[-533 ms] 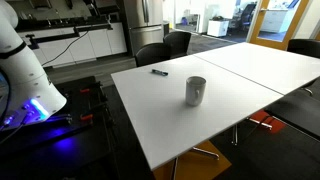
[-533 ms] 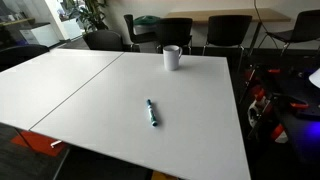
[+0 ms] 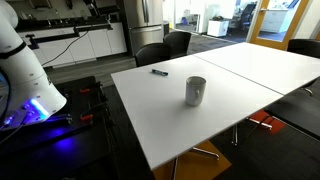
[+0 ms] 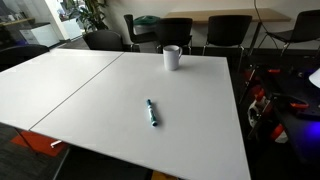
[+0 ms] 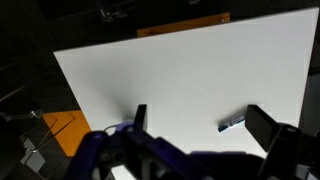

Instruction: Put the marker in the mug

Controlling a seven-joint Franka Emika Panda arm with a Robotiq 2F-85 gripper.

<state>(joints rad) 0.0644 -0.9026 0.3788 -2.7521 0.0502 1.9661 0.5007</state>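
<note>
The marker [image 3: 159, 72] is a short dark stick with a bluish body. It lies flat on the white table [image 3: 240, 80], apart from the mug [image 3: 195, 91]. The mug is light grey-white and stands upright. Both also show in the other exterior view, the marker [image 4: 152, 112] mid-table and the mug [image 4: 172, 58] near the far edge. In the wrist view my gripper [image 5: 200, 125] is open and empty, high above the table [image 5: 180, 70]. The marker [image 5: 232, 123] lies just inside its right finger. The mug is partly in the wrist view, behind the left finger.
The table is two white tops joined at a seam [image 4: 75, 85]. Dark chairs [image 3: 165, 48] [image 4: 175, 30] stand along its edges. The robot's white body [image 3: 20, 60] stands off the table beside cables and a blue light. An orange patch [image 5: 65, 130] lies past the table edge.
</note>
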